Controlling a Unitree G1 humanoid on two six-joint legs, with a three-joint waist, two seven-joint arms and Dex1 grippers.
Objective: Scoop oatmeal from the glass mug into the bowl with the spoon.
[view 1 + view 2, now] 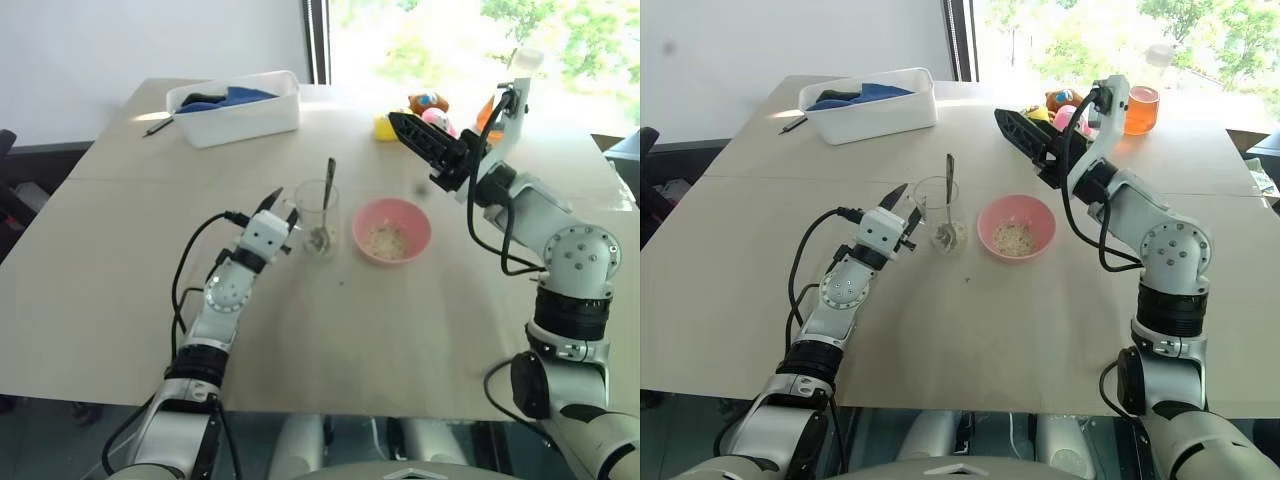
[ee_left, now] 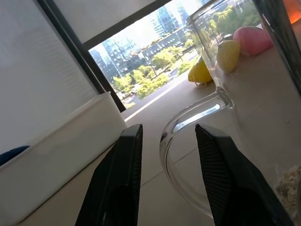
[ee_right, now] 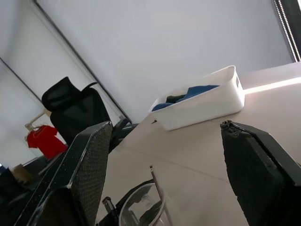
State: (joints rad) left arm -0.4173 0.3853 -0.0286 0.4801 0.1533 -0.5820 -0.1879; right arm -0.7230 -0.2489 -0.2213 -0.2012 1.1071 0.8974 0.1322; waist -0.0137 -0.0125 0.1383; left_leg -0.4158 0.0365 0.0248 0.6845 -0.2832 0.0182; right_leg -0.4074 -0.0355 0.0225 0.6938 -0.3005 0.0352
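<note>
The glass mug (image 1: 317, 215) stands mid-table with the spoon (image 1: 329, 178) upright in it, handle leaning on the rim. Some oatmeal (image 1: 320, 240) lies at the mug's bottom. Just right of the mug sits the pink bowl (image 1: 414, 219), holding more oatmeal (image 1: 386, 240). My left gripper (image 1: 283, 208) is at the mug's left side. In the left wrist view its fingers (image 2: 117, 183) stand open on either side of the mug's handle (image 2: 188, 117), apart from it. My right gripper (image 1: 405, 130) hangs above the table behind the bowl, wide open and empty.
A white tub (image 1: 270, 115) with blue cloth stands at the back left, a pen (image 1: 158, 127) beside it. Toys (image 1: 425, 108) and a flask of orange liquid (image 1: 1142, 105) sit at the back right. A black office chair (image 3: 70, 108) is beyond the table.
</note>
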